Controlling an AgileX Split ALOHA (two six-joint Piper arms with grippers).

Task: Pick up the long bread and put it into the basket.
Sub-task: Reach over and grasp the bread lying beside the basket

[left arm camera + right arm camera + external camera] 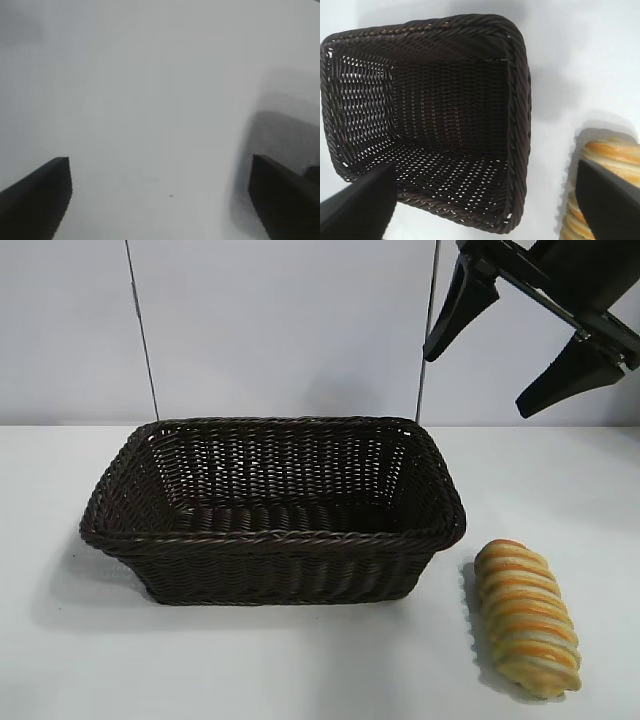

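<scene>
The long bread [527,617], golden-tan with orange-brown stripes, lies on the white table at the front right, just right of the basket [270,536]. The basket is dark brown wicker and holds nothing. My right gripper [482,380] hangs high at the back right, well above the basket's far right corner, open with nothing between its fingers. From the right wrist I see the basket [517,100] below and the bread [610,155] partly behind one finger. My left gripper [160,172] is open over bare table; it does not show in the exterior view.
Two thin dark seams run up the back wall behind the basket. White tabletop [300,660] runs in front of the basket and to its left.
</scene>
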